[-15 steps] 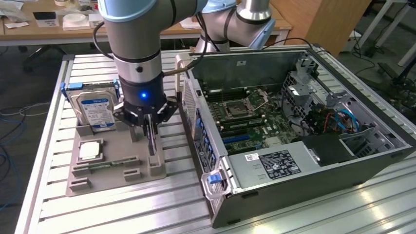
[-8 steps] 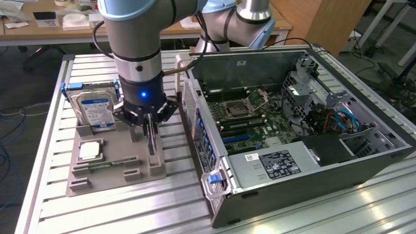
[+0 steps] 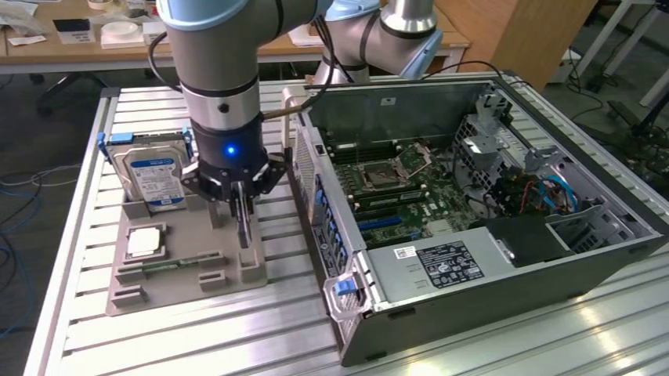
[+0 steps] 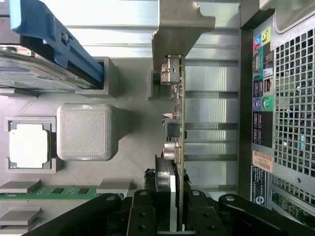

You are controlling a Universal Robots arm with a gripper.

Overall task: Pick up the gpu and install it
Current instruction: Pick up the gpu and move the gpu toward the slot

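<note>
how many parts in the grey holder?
3: hard drive upright at back, CPU before it, memory stick in front; the gpu is lifted out, in the gripper. None looks hidden.

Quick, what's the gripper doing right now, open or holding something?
Gripper: closed on the thin green circuit-board card with silver metal bracket, held on edge above its grey tray.

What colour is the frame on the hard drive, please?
Blue; the frame shows best in the wrist view.
</note>
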